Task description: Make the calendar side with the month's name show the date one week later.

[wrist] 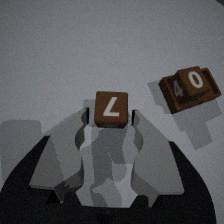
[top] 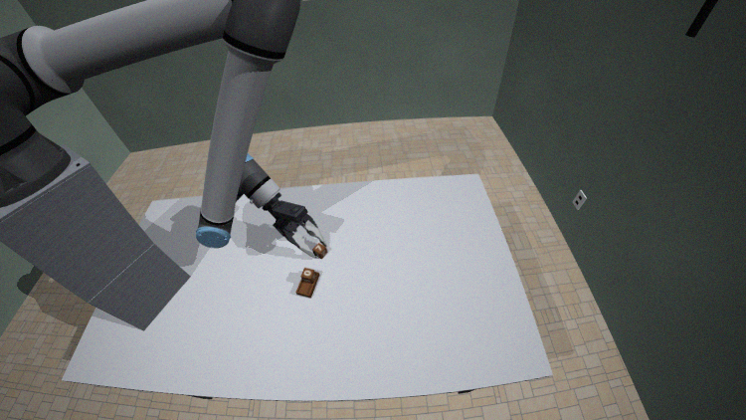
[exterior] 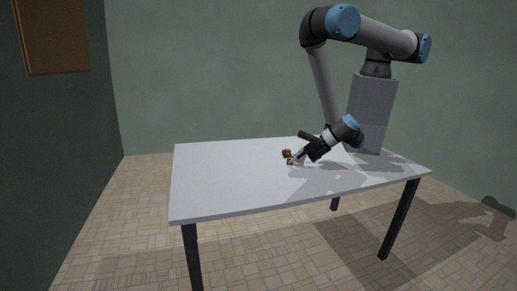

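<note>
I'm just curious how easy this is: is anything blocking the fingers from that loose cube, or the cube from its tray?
Nothing visible. The fingers stand either side of the loose cube. The way to the tray looks clear; the other cube fills only one end.

One cube in tray, one outside
</note>
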### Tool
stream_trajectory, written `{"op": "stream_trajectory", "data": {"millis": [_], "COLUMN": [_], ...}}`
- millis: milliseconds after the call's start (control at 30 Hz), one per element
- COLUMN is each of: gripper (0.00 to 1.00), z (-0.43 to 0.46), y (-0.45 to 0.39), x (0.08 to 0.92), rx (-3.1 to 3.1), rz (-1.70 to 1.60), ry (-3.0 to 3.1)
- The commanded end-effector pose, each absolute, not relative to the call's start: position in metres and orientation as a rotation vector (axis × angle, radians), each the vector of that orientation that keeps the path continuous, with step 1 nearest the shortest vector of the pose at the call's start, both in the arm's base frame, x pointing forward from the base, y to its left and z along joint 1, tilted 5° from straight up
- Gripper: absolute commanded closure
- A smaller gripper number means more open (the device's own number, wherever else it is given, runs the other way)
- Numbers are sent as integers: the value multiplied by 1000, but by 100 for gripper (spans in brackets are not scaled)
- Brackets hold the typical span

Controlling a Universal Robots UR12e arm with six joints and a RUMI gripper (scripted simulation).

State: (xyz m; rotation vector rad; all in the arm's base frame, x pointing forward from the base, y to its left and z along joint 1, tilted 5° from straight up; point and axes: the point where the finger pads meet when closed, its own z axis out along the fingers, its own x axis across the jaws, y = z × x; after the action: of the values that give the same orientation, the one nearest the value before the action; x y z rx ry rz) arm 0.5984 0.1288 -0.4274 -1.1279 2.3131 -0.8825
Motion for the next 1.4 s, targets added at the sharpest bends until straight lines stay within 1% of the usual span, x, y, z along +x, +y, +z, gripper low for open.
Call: {"op": "stream_trajectory", "data": {"millis": [0,833,867,1367], "gripper": [71,71,89,89], "z": [-428,-428,-428,-428], "y": [130,130,130,130], "x": [599,599,599,599], "rx": [-1127,-1127,-1127,-1127], "rz": [-883,-883,-883,-883], "ry": [2311,2311,2311,2311]}}
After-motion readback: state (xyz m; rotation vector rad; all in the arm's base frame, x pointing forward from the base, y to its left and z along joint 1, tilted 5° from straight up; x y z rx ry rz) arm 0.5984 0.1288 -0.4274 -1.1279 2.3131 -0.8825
